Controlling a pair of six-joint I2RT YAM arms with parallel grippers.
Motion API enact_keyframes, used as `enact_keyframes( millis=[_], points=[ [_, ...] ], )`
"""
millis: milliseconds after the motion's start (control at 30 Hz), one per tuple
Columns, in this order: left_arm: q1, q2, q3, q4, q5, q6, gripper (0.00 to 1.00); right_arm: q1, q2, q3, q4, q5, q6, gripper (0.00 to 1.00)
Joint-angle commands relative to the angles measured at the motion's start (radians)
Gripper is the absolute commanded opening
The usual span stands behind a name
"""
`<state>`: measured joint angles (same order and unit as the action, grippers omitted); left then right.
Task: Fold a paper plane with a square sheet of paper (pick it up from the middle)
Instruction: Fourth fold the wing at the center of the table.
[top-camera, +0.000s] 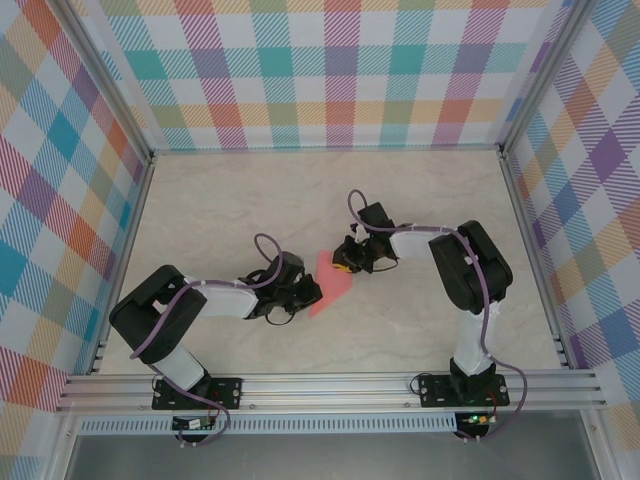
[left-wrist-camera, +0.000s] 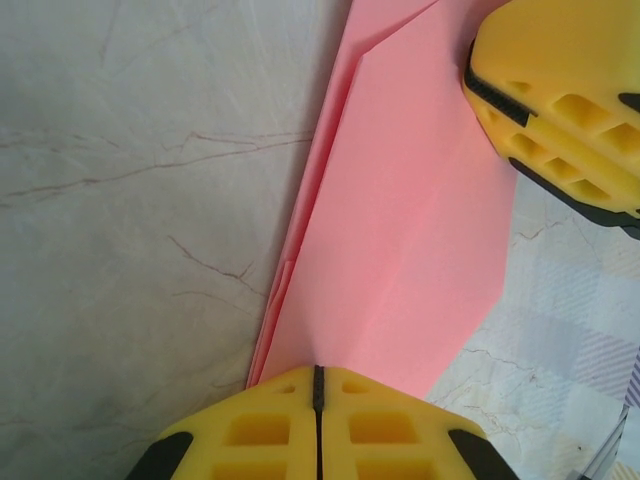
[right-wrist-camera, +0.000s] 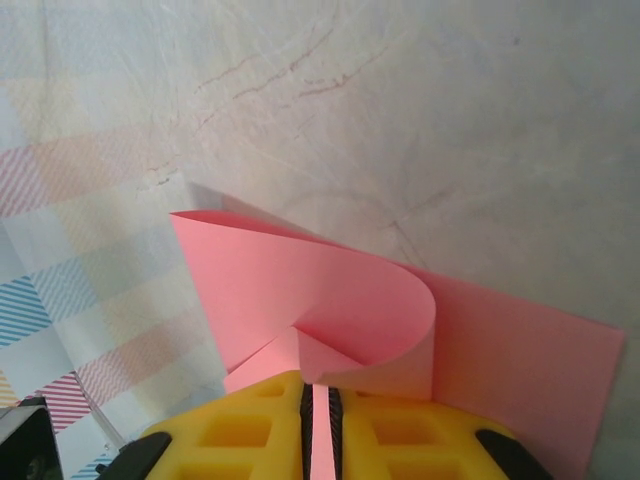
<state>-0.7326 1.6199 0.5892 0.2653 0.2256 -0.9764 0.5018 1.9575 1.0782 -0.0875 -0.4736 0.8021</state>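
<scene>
The salmon-pink square sheet of paper (top-camera: 332, 283) lies folded in layers on the marble table between both arms. In the left wrist view it is a long, narrowing shape (left-wrist-camera: 410, 230) with a faint crease running into my left gripper (left-wrist-camera: 318, 378), whose jaws are shut on its near end. My left gripper (top-camera: 306, 291) sits at the paper's left edge. My right gripper (right-wrist-camera: 316, 392) is opening around a strip of the paper; a flap (right-wrist-camera: 330, 290) curls up and over in front of it. In the top view my right gripper (top-camera: 350, 262) is at the paper's upper corner, and one of its fingers (left-wrist-camera: 560, 95) also appears in the left wrist view.
The marble tabletop (top-camera: 250, 200) is walled by checked panels (top-camera: 330, 70) at the back and both sides. An aluminium rail (top-camera: 330, 385) runs along the near edge, where both arm bases are bolted.
</scene>
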Motion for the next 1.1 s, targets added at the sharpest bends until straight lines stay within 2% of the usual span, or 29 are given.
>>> enact_keyframes(
  millis=[0, 500, 767, 900, 1067],
  points=[
    [-0.005, 0.02, -0.061, -0.21, -0.033, 0.022, 0.06, -0.053, 0.038, 0.034, 0.011, 0.111, -0.033, 0.16],
    [-0.007, 0.014, -0.061, -0.209, -0.028, 0.02, 0.06, -0.111, 0.059, 0.078, 0.0, 0.119, -0.064, 0.17],
    [-0.007, 0.014, -0.061, -0.207, -0.03, 0.022, 0.06, -0.12, -0.051, 0.089, 0.013, 0.047, -0.083, 0.2],
    [-0.007, 0.012, -0.065, -0.2, -0.028, 0.019, 0.06, -0.091, -0.106, 0.04, 0.046, 0.019, -0.061, 0.2],
    [-0.007, 0.01, -0.065, -0.201, -0.029, 0.021, 0.06, 0.008, -0.127, -0.053, 0.128, -0.01, -0.005, 0.15]
  ],
)
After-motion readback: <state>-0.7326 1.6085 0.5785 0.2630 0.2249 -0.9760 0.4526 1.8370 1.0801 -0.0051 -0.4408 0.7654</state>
